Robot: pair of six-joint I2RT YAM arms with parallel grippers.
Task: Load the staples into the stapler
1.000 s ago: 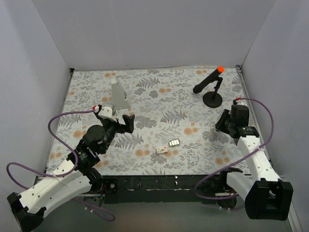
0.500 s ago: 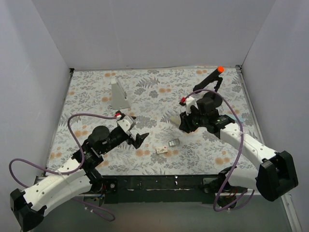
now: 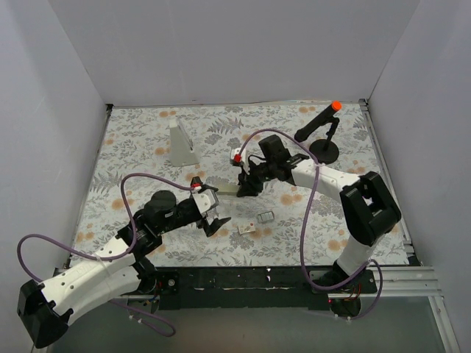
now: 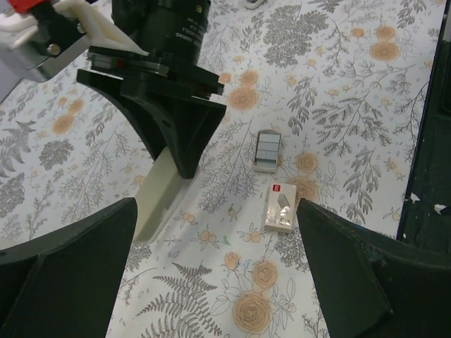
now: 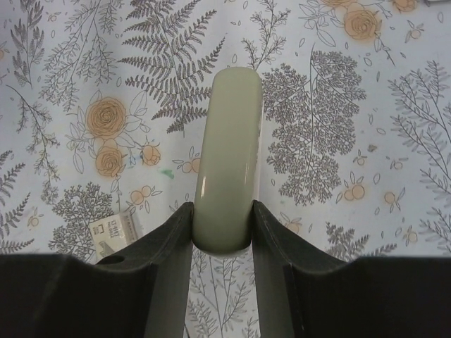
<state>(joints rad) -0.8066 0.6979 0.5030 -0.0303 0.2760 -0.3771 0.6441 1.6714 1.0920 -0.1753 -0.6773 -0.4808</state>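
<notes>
My right gripper [image 5: 223,225] is shut on one end of the pale green stapler [image 5: 227,155], a long rounded bar held just above the floral mat [image 3: 147,140]; the stapler [image 3: 227,190] points left from the right gripper [image 3: 246,184]. The staples are a small whitish packet [image 4: 280,208] and a little tray of silvery strips [image 4: 268,150], both lying on the mat right of the stapler [image 4: 158,193]. The packet [image 3: 246,229] and the tray [image 3: 265,217] lie near the front. My left gripper [image 3: 213,213] stands open and holds nothing, just left of the packet.
A tall grey-white wedge [image 3: 181,144] stands at the back left. A black stand with an orange tip [image 3: 322,136] is at the back right. White walls close in three sides, and a black rail [image 3: 243,278] runs along the front edge.
My right arm has swung from the right edge to the middle of the mat, carrying the stapler leftward. My left gripper has moved right and forward, still open, towards the staples.
</notes>
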